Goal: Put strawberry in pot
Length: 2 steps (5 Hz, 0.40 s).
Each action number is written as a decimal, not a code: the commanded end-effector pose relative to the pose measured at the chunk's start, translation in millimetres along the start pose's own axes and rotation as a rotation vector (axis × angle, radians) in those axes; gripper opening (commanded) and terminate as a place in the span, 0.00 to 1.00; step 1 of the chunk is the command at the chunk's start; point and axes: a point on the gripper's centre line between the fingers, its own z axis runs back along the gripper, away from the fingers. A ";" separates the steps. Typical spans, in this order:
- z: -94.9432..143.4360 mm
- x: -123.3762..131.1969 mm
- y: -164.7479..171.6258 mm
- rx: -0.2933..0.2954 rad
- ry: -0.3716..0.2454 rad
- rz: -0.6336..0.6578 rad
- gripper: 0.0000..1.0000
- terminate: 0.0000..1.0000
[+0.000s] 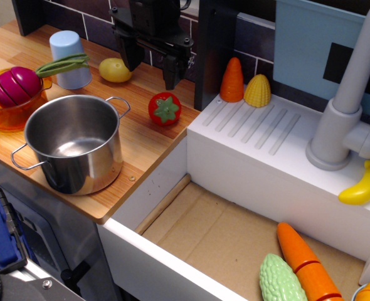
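The strawberry (164,108), red with a green leaf cap, lies on the wooden counter (141,147) near its right edge. The shiny steel pot (73,142) with two wire handles stands empty at the counter's front left. My black gripper (151,68) hangs open above the back of the counter, just behind and left of the strawberry, with nothing between its fingers (173,73).
A yellow lemon (115,69) and pale blue cup (71,58) stand behind the pot. An orange bowl (6,103) holds a magenta radish (17,85). An orange cone (232,80) and corn (257,91) sit on the white drainboard (260,128). A grey faucet (348,94), banana (362,184) and sink vegetables lie right.
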 end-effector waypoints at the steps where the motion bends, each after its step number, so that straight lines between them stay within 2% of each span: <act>1: 0.0 0.0 0.0 0.000 0.000 0.000 1.00 0.00; 2: -15.6 -5.3 -2.3 0.000 -0.012 -0.005 1.00 0.00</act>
